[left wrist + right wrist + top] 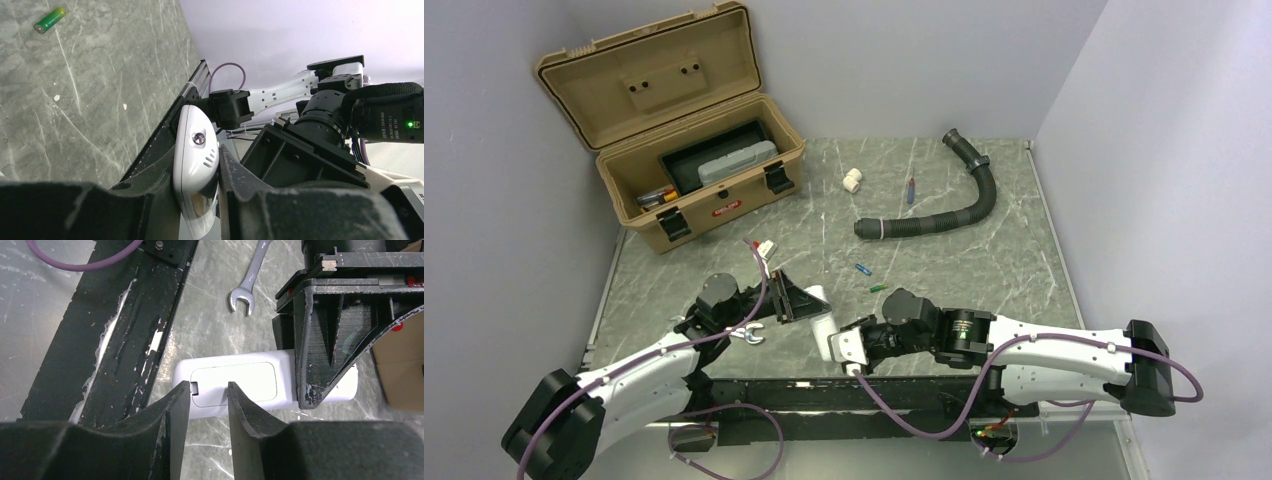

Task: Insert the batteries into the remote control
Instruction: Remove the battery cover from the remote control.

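Note:
My left gripper (796,303) is shut on the white remote control (820,312), holding it well above the table near the front edge. In the left wrist view the remote control (196,155) sits edge-on between the fingers of the left gripper (197,172). The right wrist view shows the remote control (235,382) with its back up and the battery cover closed. My right gripper (210,387) is open, its tips over the cover's latch end with nothing between them. The blue battery (862,269) and the green battery (878,288) lie apart on the table beyond both grippers.
A tan toolbox (674,150) stands open at the back left. A black ribbed hose (944,205), a white pipe fitting (852,180) and a red-and-blue stick (911,189) lie at the back. A wrench (749,335) lies beside the left arm. A black rail (824,385) runs along the near edge.

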You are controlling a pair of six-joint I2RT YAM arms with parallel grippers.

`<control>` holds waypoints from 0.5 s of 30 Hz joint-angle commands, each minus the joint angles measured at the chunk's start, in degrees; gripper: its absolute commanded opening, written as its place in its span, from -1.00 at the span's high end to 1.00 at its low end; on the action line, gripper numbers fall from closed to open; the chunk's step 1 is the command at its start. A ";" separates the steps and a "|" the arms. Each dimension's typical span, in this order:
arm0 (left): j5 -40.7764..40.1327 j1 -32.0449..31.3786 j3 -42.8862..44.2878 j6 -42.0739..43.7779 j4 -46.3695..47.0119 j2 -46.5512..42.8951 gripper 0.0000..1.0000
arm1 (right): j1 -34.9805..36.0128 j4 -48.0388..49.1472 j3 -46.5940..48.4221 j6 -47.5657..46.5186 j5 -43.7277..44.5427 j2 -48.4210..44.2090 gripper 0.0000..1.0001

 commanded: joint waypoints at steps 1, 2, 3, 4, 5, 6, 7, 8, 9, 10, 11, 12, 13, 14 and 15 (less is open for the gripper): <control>1.43 -0.20 2.05 -0.70 3.55 -0.20 1.00 | 0.42 3.99 1.71 -0.31 -0.95 0.14 0.27; 1.45 -0.27 2.11 -0.76 3.61 -0.28 1.00 | 0.48 3.96 1.75 -0.39 -0.97 0.29 0.27; 1.49 -0.23 2.08 -0.74 3.65 -0.28 1.00 | 0.52 3.91 1.84 -0.47 -0.93 0.50 0.27; 1.46 -0.27 2.07 -0.79 3.63 -0.21 1.00 | 0.43 3.83 1.88 -0.59 -0.83 0.61 0.27; 1.45 -0.28 2.04 -0.73 3.61 -0.21 1.00 | 0.45 3.70 1.96 -0.61 -0.76 0.72 0.27; 1.49 -0.22 2.13 -0.79 3.62 -0.19 1.00 | 0.45 3.56 2.02 -0.67 -0.63 0.82 0.27; 1.50 -0.21 2.15 -0.73 3.73 -0.16 1.00 | 0.46 3.52 2.06 -0.82 -0.51 0.91 0.27; 1.58 -0.21 2.12 -0.77 3.73 -0.13 1.00 | 0.50 3.54 2.06 -0.84 -0.42 0.85 0.27; 1.55 -0.28 2.13 -0.86 3.76 -0.03 1.00 | 0.55 3.45 2.06 -0.85 -0.24 0.88 0.27; 1.63 -0.29 2.16 -0.86 3.76 -0.03 1.00 | 0.54 3.43 2.06 -0.90 -0.08 0.82 0.27; 1.68 -0.28 2.11 -0.90 3.87 0.00 1.00 | 0.55 3.40 1.98 -0.96 0.10 0.76 0.27; 1.68 -0.21 2.10 -0.90 3.90 0.05 1.00 | 0.51 3.34 1.98 -1.04 0.37 0.68 0.27; 1.65 -0.23 2.07 -0.98 3.98 0.13 1.00 | 0.52 3.25 1.90 -1.16 0.63 0.54 0.27; 1.66 -0.25 1.98 -0.92 4.05 0.13 1.00 | 0.51 3.11 1.82 -1.27 0.85 0.39 0.27; 1.67 -0.23 1.97 -1.00 4.08 0.07 1.00 | 0.53 2.97 1.80 -1.41 1.10 0.20 0.27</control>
